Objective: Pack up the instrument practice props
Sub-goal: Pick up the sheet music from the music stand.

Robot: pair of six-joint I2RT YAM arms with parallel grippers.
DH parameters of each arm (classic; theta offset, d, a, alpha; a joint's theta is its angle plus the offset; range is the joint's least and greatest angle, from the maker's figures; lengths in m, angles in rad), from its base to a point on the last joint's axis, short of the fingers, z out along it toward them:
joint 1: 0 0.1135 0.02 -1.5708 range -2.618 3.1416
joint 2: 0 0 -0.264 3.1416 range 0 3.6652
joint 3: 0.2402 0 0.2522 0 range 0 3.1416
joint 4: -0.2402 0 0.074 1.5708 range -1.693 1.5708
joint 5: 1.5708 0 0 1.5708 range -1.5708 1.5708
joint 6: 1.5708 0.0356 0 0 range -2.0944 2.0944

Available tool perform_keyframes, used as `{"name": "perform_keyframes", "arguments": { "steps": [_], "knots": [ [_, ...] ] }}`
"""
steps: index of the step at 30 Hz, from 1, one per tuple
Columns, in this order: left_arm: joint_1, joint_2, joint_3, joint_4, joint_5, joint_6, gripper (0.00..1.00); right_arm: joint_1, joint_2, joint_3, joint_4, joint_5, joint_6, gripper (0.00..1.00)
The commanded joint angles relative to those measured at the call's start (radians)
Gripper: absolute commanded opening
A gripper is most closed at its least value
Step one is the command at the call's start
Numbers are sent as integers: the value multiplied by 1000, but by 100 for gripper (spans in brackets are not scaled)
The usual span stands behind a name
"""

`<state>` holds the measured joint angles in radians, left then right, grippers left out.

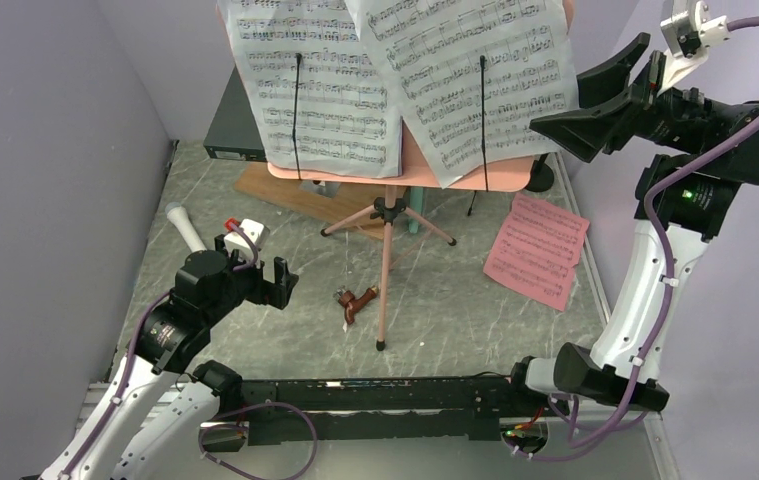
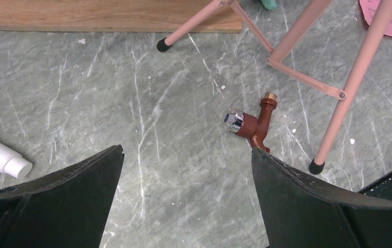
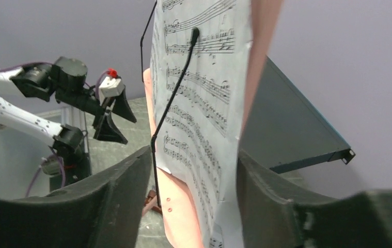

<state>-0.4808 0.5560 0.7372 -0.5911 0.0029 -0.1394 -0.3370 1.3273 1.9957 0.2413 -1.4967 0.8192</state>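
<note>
The pink music desk (image 1: 511, 172) stands on pink tripod legs (image 1: 385, 270) at the table's middle. Two white sheet-music pages (image 1: 315, 80) (image 1: 475, 70) lean on it under black wire arms. My right gripper (image 1: 557, 105) is raised at the desk's right edge. In the right wrist view, it (image 3: 193, 155) is open, with the white page (image 3: 204, 93) and desk edge (image 3: 183, 206) between the jaws. A pink page (image 1: 537, 248) lies flat on the right. A white microphone (image 1: 185, 227) lies on the left. My left gripper (image 1: 283, 282) (image 2: 187, 155) hangs open over bare table.
A dark grey flat metal box (image 1: 235, 125) (image 3: 292, 134) lies at the back behind the desk. A wooden board (image 1: 285, 190) (image 2: 106, 15) lies under the stand. A small brown piece (image 1: 355, 300) (image 2: 255, 124) lies by the front tripod leg (image 2: 348, 88). Purple walls close in on both sides.
</note>
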Motion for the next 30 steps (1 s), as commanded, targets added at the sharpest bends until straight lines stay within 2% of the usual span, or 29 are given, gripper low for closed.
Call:
{"name": "perform_keyframes", "arguments": {
  "steps": [1, 9, 22, 26, 30],
  "knots": [
    [7, -3, 13, 5, 34, 15, 99, -8, -30, -13, -2, -7, 9, 55],
    [8, -8, 12, 5, 35, 15, 99, -74, -36, -14, -85, 22, -36, 55],
    [8, -10, 13, 7, 40, 15, 99, -108, -94, -60, -90, -14, -26, 51],
    [9, -9, 11, 7, 43, 15, 99, -119, -105, -69, -88, -19, -17, 45],
    [9, -8, 13, 8, 47, 15, 99, -120, -116, -92, -65, -15, 11, 30]
  ]
}}
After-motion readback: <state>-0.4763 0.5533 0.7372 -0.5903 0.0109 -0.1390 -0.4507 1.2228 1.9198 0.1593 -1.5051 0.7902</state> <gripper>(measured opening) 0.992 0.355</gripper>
